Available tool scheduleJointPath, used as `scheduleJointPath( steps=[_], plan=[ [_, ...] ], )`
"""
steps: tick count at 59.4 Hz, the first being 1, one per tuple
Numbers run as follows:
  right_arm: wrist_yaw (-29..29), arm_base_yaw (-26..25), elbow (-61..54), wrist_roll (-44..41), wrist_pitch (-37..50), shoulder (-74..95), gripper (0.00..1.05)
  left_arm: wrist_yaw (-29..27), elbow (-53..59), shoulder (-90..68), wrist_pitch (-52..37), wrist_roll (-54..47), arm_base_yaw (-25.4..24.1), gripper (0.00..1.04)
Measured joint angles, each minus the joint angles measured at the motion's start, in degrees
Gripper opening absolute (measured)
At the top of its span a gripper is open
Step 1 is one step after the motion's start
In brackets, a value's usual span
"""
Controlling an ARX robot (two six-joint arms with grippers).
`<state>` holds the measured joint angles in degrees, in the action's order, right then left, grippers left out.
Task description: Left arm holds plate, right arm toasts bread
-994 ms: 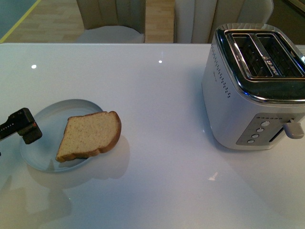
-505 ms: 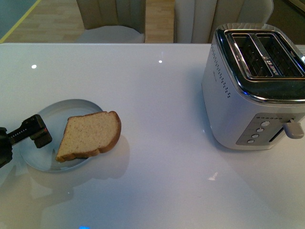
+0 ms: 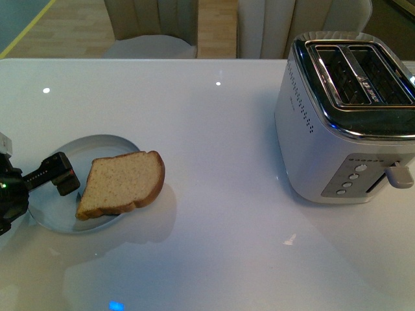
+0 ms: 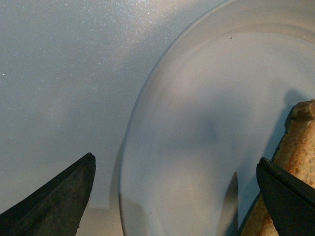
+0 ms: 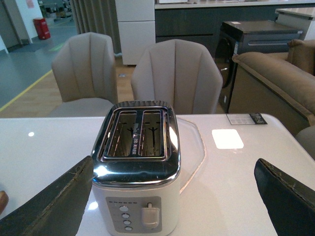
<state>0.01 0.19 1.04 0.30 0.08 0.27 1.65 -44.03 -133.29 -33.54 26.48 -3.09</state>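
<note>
Plate (image 3: 76, 154), the small round pale blue-grey one near the left edge of the glossy white bench (image 3: 214, 129), is what your black left gripper (image 4: 172, 209) is lined up on. Its flat fingers (image 4: 54, 196) stand wide apart and grip nothing. In the left wrist view, one hangs over bare bench outside the rim and the other over the crust, so the rim's left arc runs between them. Whether either finger touches it, you cannot tell.

Just beyond lies the light brown wholemeal bread slice (image 3: 123, 183), with its long axis slanting toward the far right corner and its rounded top overhanging the plate's right rim.

Your right gripper (image 5: 172, 209) is also spread wide and empty. It faces the white and chrome two-slot toaster (image 3: 343, 123) by the right edge, well apart from the slice. I judge that the left arm is far nearer.
</note>
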Motion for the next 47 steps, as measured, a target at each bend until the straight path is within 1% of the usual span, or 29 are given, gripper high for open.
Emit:
scheduleJointPath(
  steps=[9, 12, 20, 23, 24, 30, 31, 36, 40, 47],
  plan=[
    [0.00, 0.00, 0.00, 0.00, 0.00, 0.00, 0.96, -0.07, -0.74, -0.37, 0.50, -0.04, 0.39, 0.98],
    [0.00, 0.00, 0.00, 0.00, 0.00, 0.00, 0.96, -0.09, -0.92, -0.55, 0.57, -0.04, 0.52, 0.93],
    [0.00, 0.00, 0.00, 0.00, 0.00, 0.00, 0.96, -0.11, -1.29, -0.94, 1.11, 0.00, 0.76, 0.72],
    [0.00, 0.00, 0.00, 0.00, 0.00, 0.00, 0.96, -0.07, -1.46, -0.98, 1.77, 0.39, 0.85, 0.61],
    [0.00, 0.00, 0.00, 0.00, 0.00, 0.00, 0.96, 0.04, -1.49, -0.98, 2.03, 0.77, 0.85, 0.56],
    [0.00, 0.00, 0.00, 0.00, 0.00, 0.00, 0.96, 0.92, -1.49, -0.98, 2.64, 2.89, 0.85, 0.32],
    [0.00, 0.00, 0.00, 0.00, 0.00, 0.00, 0.96, 1.25, -1.49, -0.98, 2.82, 3.37, 0.85, 0.27],
    [0.00, 0.00, 0.00, 0.00, 0.00, 0.00, 0.96, 2.34, -1.51, -1.01, 3.39, 5.73, 0.59, 0.10],
    [0.00, 0.00, 0.00, 0.00, 0.00, 0.00, 0.96, 4.04, -1.55, -0.72, 3.67, 7.91, -0.07, 0.03],
    [0.00, 0.00, 0.00, 0.00, 0.00, 0.00, 0.96, 5.01, -1.55, -0.37, 4.24, 9.90, -0.81, 0.03]
  ],
)
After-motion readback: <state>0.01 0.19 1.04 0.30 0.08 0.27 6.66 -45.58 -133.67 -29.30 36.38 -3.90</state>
